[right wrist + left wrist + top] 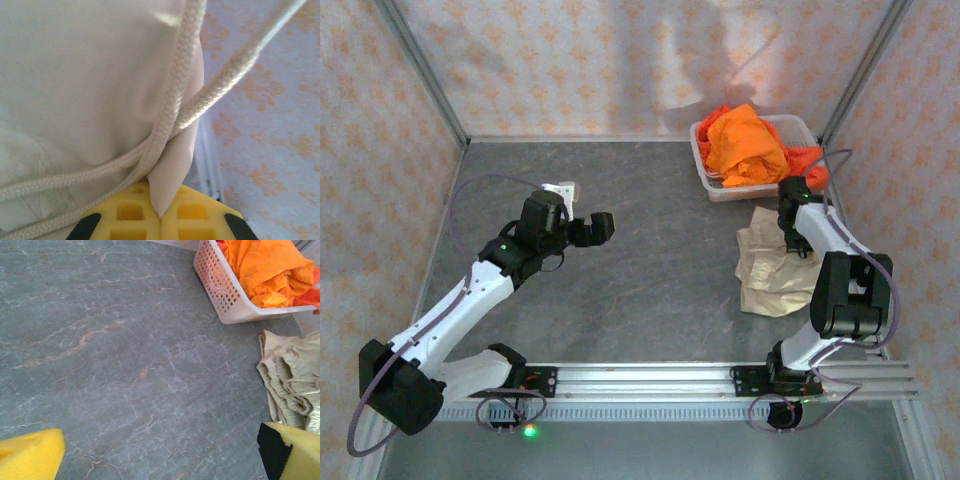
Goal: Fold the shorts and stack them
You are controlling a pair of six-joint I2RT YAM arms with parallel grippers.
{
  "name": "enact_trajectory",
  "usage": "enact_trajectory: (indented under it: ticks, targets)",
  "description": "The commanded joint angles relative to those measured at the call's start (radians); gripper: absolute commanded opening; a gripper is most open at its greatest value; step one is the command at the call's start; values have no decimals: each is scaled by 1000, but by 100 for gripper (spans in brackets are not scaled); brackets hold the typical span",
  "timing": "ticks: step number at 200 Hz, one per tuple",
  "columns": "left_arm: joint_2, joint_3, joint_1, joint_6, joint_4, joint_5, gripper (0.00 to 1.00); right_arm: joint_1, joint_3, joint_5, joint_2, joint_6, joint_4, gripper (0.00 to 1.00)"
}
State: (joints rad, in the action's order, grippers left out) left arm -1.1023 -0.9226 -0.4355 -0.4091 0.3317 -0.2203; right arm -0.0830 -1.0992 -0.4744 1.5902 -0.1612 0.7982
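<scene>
Between yellow gridded fingers (125, 220), soft beige shorts (75, 75) bunch

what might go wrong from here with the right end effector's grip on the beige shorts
The right end effector pinches only a thin fold of the beige shorts; it may slip out on lifting.
The drawstring runs right beside the pinch and could snag, dragging the cloth unevenly.

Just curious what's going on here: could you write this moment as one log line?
left gripper: open, hovers above table | right gripper: shut on beige shorts | orange shorts: in basket
</scene>
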Motion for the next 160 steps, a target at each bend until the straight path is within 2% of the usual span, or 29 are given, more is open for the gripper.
enact_trajectory:
  ticks: [1,8,19,29,47,63,75,91,122,160]
  targets:
    - [-10,3,13,30,-5,2,100,-26,-24,-140,-20,-40,-23,2]
    - [-9,5,17,29,-6,1,100,-26,-29,-144,-18,-33,-24,9]
    - [-5,6,17,28,-6,-1,100,-27,-53,-133,-21,4,-6,27]
    - [0,9,19,29,-8,-1,100,-27,-84,-91,-35,45,15,37]
    - [14,19,19,28,-20,1,100,-21,-134,126,-106,91,25,70]
    - [22,27,21,27,-31,0,100,15,-169,300,-181,126,-4,86]
    - [25,32,21,24,-38,-4,100,60,-209,406,-205,154,-35,91]
    - [32,40,21,20,-46,-11,100,128,-299,464,-176,192,-56,97]
    - [50,43,20,20,-33,-7,100,197,-566,448,28,247,-13,99]
    - [86,55,20,18,-14,8,100,204,-847,421,289,282,34,99]
